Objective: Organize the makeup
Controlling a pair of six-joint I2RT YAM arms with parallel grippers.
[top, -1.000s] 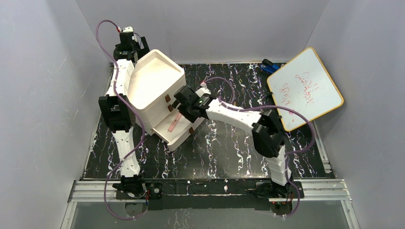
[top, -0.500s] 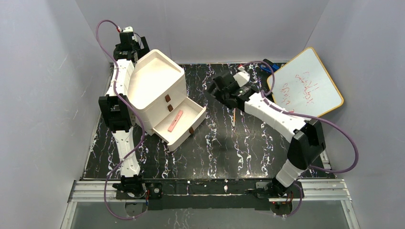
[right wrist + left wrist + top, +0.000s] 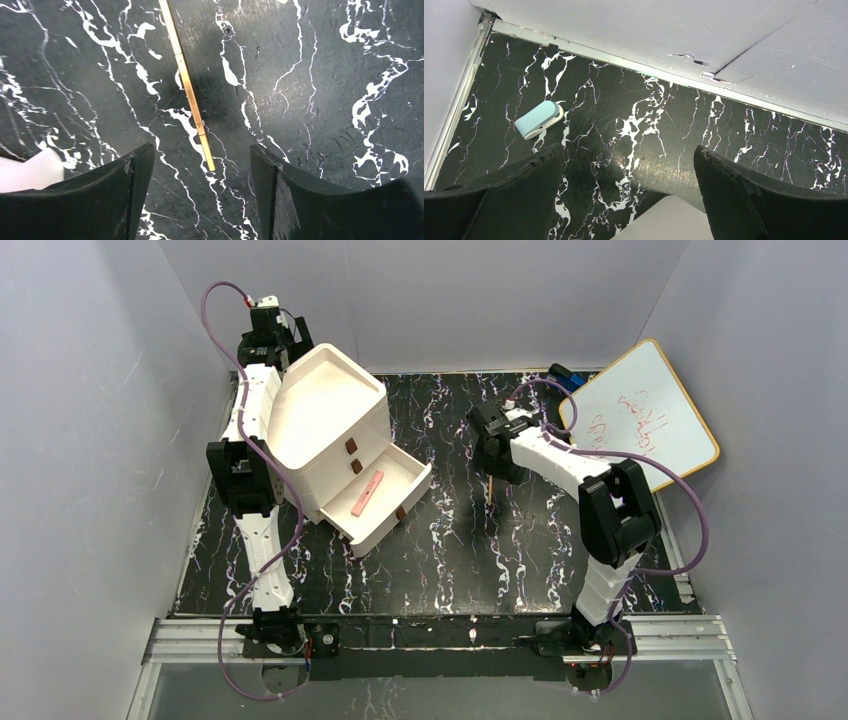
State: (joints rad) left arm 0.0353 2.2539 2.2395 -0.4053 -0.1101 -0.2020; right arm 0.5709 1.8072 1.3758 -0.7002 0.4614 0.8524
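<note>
A pink stick [image 3: 367,493] lies in the open bottom drawer of the white three-drawer box [image 3: 325,415]. A slim gold-brown stick [image 3: 491,488] lies on the black marble table, right of the drawer. My right gripper [image 3: 494,465] hangs open just above it. In the right wrist view the stick [image 3: 187,85] runs up from between the open jaws of the gripper [image 3: 201,150], and nothing is held. My left gripper [image 3: 288,343] is behind the box, open and empty [image 3: 629,150]. The other makeup is out of view.
A whiteboard with red writing [image 3: 640,425] leans at the back right, with a blue object [image 3: 562,378] beside it. A small light-blue item [image 3: 538,119] lies by the back wall. A corner of the white box [image 3: 664,220] lies under the left jaws.
My right arm left the drawer, where the pink stick now lies, swung right and came down over the gold-brown stick. The left arm has not moved.
</note>
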